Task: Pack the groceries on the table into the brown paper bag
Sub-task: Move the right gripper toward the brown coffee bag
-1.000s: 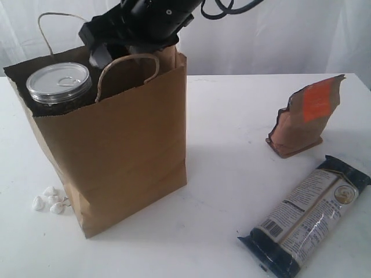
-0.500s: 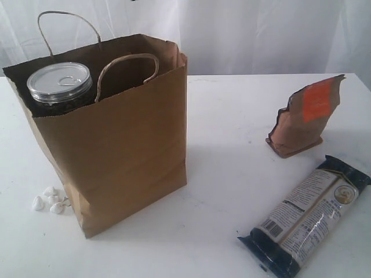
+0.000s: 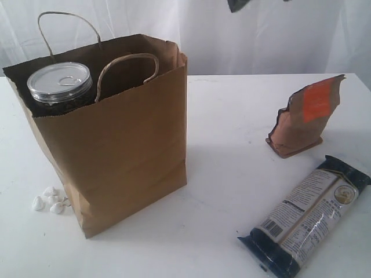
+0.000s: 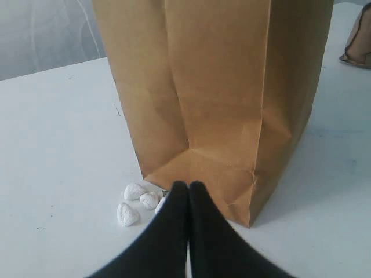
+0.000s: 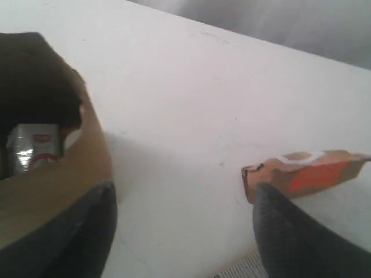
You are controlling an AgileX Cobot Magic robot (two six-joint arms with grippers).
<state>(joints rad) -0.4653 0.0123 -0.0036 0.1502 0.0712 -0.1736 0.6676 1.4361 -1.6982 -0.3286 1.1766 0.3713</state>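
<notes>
The brown paper bag (image 3: 124,145) stands upright on the left of the table (image 3: 232,110). A silver pull-tab can (image 3: 59,83) sticks up at the bag's mouth. The brown orange-labelled pouch (image 3: 304,116) stands on the right, and the long dark-blue packet (image 3: 307,214) lies in front of it. My left gripper (image 4: 188,185) is shut and empty, low by the bag's (image 4: 214,87) bottom corner. My right gripper (image 5: 184,191) hangs open and empty above the table, between the bag's rim (image 5: 69,179) and the pouch (image 5: 307,174). A small white pack (image 5: 32,150) shows inside the bag.
Several small white pebbles (image 3: 51,200) lie by the bag's front left corner, next to my left fingertips (image 4: 136,200). A dark part of an arm (image 3: 240,4) shows at the top edge of the exterior view. A white curtain hangs behind the table.
The right arm has lifted out of the bag's mouth and swung up to the right, almost out of the exterior view. The bag and the groceries have not moved.
</notes>
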